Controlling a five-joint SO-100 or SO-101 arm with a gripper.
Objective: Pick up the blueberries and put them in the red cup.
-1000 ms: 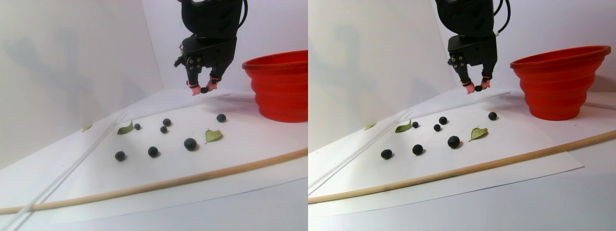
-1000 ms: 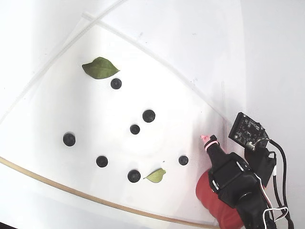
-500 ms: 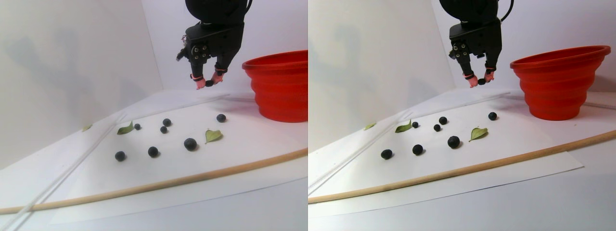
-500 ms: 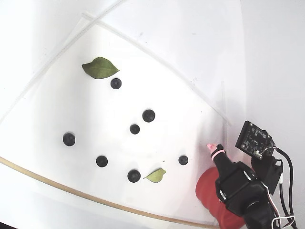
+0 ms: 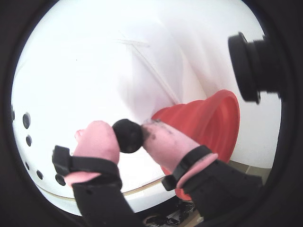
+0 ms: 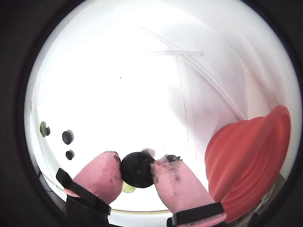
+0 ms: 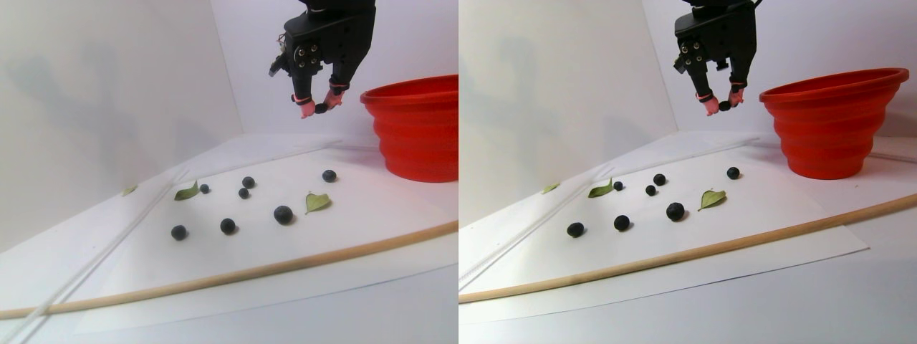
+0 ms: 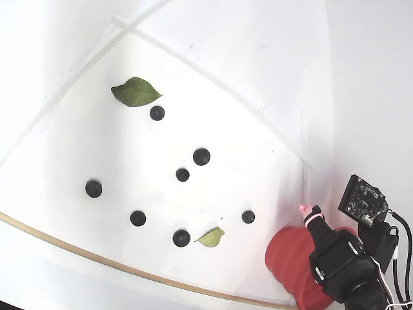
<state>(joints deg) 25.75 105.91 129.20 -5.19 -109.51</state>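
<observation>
Eight blueberries (image 7: 284, 214), three leaves (image 7: 317, 202), one red cup (image 7: 417, 129)

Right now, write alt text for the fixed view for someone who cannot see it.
Seen from above, the gripper sits at the lower right beside the red cup. Seven blueberries and two green leaves lie scattered on white paper, edged below by a thin wooden stick.
</observation>
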